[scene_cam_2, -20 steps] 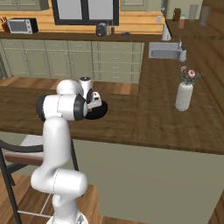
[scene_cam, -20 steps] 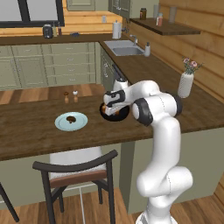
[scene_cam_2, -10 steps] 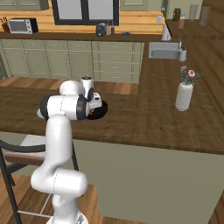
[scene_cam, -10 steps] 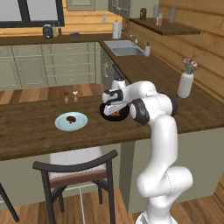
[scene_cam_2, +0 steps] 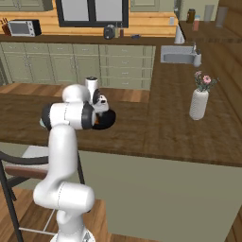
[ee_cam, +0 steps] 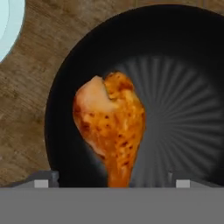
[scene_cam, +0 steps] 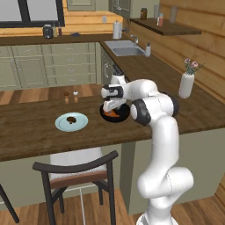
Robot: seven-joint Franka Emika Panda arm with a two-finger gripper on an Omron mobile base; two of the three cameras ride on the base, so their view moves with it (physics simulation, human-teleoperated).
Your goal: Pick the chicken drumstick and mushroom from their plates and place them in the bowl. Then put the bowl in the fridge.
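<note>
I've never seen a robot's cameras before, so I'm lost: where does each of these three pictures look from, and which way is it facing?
Left base view: behind the arm on its left, looking forward and down over the counter; the white arm rises at lower right, over the black bowl.
Right base view: behind on the right, facing the same counter; the arm rises at lower left.
Hand view: on the hand, looking straight down into the bowl at the chicken drumstick; two finger tips at the bottom.
Shared: both base views show the bowl and the flower vase.
</note>
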